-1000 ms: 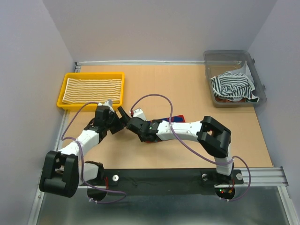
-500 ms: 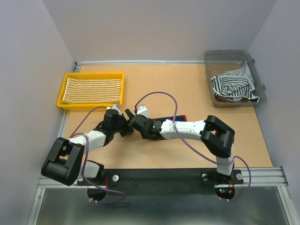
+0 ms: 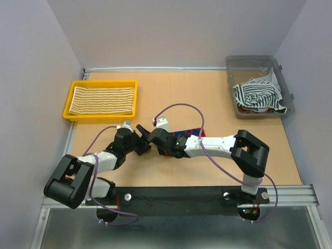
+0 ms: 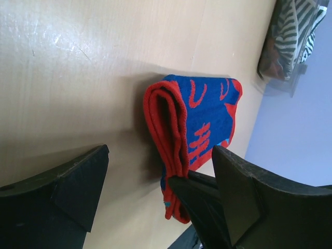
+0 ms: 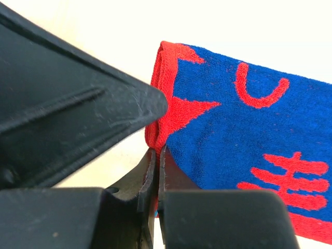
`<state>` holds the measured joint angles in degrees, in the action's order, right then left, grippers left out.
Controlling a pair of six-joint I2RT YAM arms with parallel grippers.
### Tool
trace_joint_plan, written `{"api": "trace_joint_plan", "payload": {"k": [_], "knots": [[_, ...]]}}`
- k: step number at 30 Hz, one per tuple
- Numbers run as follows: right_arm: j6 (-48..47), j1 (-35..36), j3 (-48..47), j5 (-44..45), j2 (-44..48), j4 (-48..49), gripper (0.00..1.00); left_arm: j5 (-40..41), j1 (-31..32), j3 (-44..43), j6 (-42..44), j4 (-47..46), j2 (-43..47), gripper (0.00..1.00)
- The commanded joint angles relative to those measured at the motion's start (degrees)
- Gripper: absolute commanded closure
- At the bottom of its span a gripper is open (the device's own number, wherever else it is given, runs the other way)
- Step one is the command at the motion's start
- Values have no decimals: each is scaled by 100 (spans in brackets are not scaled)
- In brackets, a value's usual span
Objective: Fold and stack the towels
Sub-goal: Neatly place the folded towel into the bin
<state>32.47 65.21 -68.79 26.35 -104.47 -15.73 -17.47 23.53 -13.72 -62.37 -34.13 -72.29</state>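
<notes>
A folded red-blue towel lies on the table mid-front, partly under my right arm. In the right wrist view my right gripper is shut, its tips pinching the towel's red folded edge. My left gripper is open, its fingers straddling the same folded end of the towel, apart from the cloth. From above, both grippers meet at the towel's left end: left gripper, right gripper. A yellow-cream striped towel lies flat in the yellow tray. A black-white striped towel is crumpled in the grey bin.
The yellow tray sits at the back left and the grey bin at the back right near the wall. Purple cables loop above both arms. A black rail runs along the near edge.
My left arm has swung right and nearer, bringing its open gripper up to the towel's left end. The right gripper stayed shut at the towel while its elbow shifted right.
</notes>
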Motion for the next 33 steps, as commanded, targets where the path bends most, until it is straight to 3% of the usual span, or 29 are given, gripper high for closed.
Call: {"api": "trace_joint_plan", "payload": {"k": [1,23,28,32,33], "knots": [[242,-35,200,2,321,579,100,69,29,106,-249,-111,-57,9],[348,-70,630,-262,436,1256,99,297,398,-61,-724,-612,-707,21],[313,-70,569,-315,366,1282,100,359,539,-114,-698,-630,-883,38],[286,-70,595,-323,374,1291,100,420,556,-166,-593,-656,-953,61],[286,-70,604,-315,383,1291,99,420,556,-184,-540,-656,-971,72]]}}
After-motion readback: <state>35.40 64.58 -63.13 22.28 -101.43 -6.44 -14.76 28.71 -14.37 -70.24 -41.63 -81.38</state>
